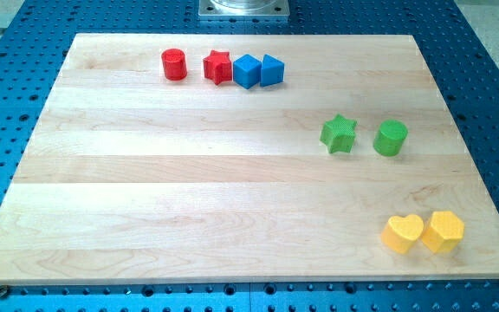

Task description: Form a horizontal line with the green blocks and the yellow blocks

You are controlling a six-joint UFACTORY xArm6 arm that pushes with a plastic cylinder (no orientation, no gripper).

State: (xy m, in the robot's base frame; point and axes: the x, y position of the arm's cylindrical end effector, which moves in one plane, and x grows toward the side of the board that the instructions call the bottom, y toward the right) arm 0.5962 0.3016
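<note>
Tabletop (pixel 232 217): pale wooden board on a blue perforated base (pixel 7 113).
Green blocks: green star (pixel 339 133) and green cylinder (pixel 391 138), side by side with a small gap, at the view's right, mid-height.
Yellow blocks: yellow heart (pixel 403 233) and yellow hexagonal block (pixel 443 230), touching, at the view's bottom right, below the green pair.
Red blocks: red cylinder (pixel 174 64) and red star (pixel 218 67), near the view's top.
Blue blocks: 2 blue blocks (pixel 258 70), touching, right of the red star.
My tip: only partly visible, at the view's right edge near the bottom, right of the yellow hexagonal block; no state to tell.
</note>
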